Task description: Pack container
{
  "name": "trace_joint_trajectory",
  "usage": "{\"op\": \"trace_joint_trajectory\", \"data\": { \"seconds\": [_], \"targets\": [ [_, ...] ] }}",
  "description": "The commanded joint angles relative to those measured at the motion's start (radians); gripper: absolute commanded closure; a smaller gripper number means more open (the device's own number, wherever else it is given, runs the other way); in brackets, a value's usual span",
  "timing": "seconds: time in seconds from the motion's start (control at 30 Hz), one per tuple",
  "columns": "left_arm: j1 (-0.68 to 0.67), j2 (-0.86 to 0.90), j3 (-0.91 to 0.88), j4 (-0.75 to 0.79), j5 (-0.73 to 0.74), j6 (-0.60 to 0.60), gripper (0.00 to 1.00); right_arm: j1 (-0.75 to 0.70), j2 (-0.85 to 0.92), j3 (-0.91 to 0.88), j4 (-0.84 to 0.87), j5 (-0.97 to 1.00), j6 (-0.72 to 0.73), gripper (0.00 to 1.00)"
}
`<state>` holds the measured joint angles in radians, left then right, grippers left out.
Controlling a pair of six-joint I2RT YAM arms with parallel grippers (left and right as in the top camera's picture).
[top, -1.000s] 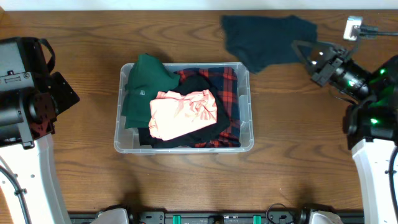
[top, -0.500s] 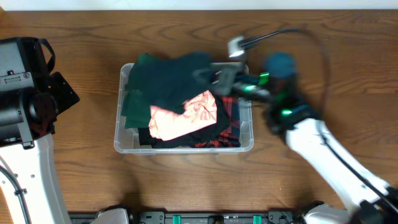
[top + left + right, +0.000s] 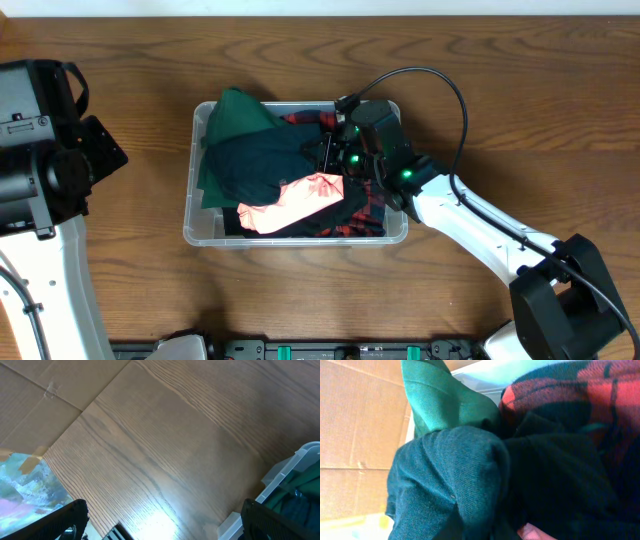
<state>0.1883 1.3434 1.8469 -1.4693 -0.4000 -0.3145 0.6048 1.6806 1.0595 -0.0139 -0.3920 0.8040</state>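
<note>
Seen from overhead, the container [image 3: 196, 178] sits at the middle of the wooden table [image 3: 500, 90], filled with folded clothes: a green garment [image 3: 235, 115] at its back-left corner, a dark teal garment [image 3: 262, 160] across the middle, a pink garment [image 3: 300, 200] toward the front and a red plaid cloth [image 3: 373, 205] along the right side. The right arm [image 3: 470, 215] reaches in over the container's right wall, and the right end effector [image 3: 325, 152] lies low on the dark teal garment. From this height I cannot tell whether its fingers are apart or pinching the cloth. The left arm [image 3: 45, 150] stands at the table's left edge, well apart from the container. In the left wrist view, the left end effector [image 3: 164, 512] has its dark fingers [image 3: 65, 520] spread wide with nothing between them. It hangs over bare table, with a corner of the container [image 3: 292, 467] at the right edge and flat cardboard [image 3: 45, 395] beyond the table. In the right wrist view, cloth fills the frame: the dark teal garment [image 3: 450, 485] is bunched in the middle, with the green garment [image 3: 445, 400] above it, the plaid cloth [image 3: 560, 395] at the upper right and a sliver of the pink garment [image 3: 535, 534] at the bottom. No fingers can be made out here.
</note>
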Motion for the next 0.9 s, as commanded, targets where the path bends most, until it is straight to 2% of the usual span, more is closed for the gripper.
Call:
{"op": "trace_joint_trajectory", "data": {
  "seconds": [0.0, 0.03, 0.07, 0.13, 0.5, 0.8, 0.87],
  "targets": [
    [0.004, -0.007, 0.0, -0.003, -0.019, -0.005, 0.02, -0.003, 0.02, -0.046, -0.054, 0.088, -0.16, 0.71],
    [0.004, -0.007, 0.0, -0.003, -0.019, -0.005, 0.02, -0.01, 0.001, -0.046, -0.064, 0.084, -0.201, 0.56],
    [0.004, -0.007, 0.0, -0.003, -0.019, -0.005, 0.02, -0.019, -0.028, -0.046, -0.086, 0.082, -0.238, 0.29],
    [0.004, -0.007, 0.0, -0.003, -0.019, -0.005, 0.02, -0.048, -0.09, -0.046, -0.128, 0.082, -0.294, 0.01],
    [0.004, -0.007, 0.0, -0.003, -0.019, -0.005, 0.02, -0.238, -0.504, -0.046, -0.292, 0.059, -0.41, 0.01],
    [0.004, -0.007, 0.0, -0.003, -0.019, -0.005, 0.02, -0.257, -0.718, -0.046, -0.386, 0.05, -0.418, 0.01],
    [0.004, -0.007, 0.0, -0.003, -0.02, -0.005, 0.02, -0.258, -0.744, -0.046, -0.479, 0.047, -0.427, 0.01]
  ]
}}
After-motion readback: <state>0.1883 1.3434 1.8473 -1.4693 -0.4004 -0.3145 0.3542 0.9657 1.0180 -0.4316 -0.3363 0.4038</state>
